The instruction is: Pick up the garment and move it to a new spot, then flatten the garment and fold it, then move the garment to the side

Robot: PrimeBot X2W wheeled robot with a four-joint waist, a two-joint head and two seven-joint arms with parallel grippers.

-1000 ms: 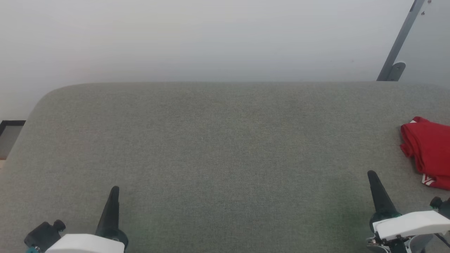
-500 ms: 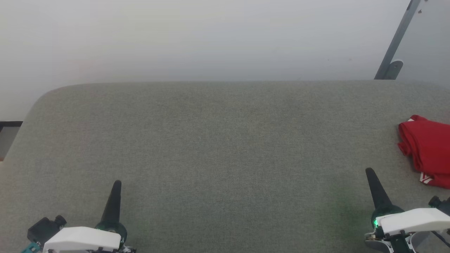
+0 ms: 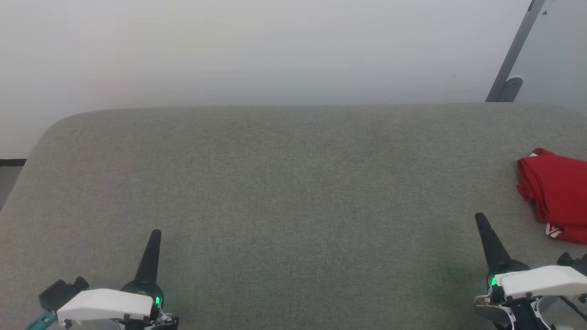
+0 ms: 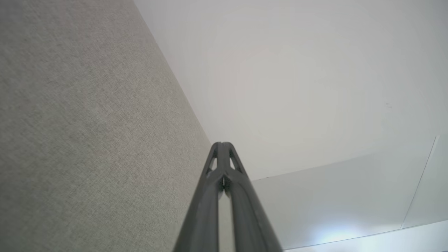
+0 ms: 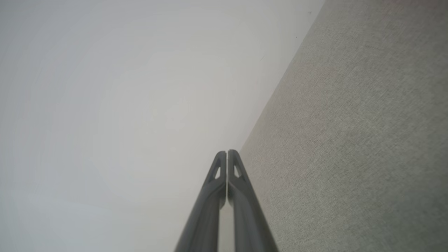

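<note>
Left claw [image 3: 156, 234] and right claw [image 3: 480, 217] edged forward, tips together.

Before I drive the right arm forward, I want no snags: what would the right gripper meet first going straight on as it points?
Nothing near: the right gripper points across grey padding, the red shirt off to its right. Probably the pale wall beyond comes first; depth is unclear.

Soft, even light lies over the surface [image 3: 293, 183], leaving hardly any shadow. The head view is hazy and low in contrast. Faint green glow tints the surface's near edge. In the left wrist view a pale glare patch marks the wall [image 4: 332, 232].
</note>
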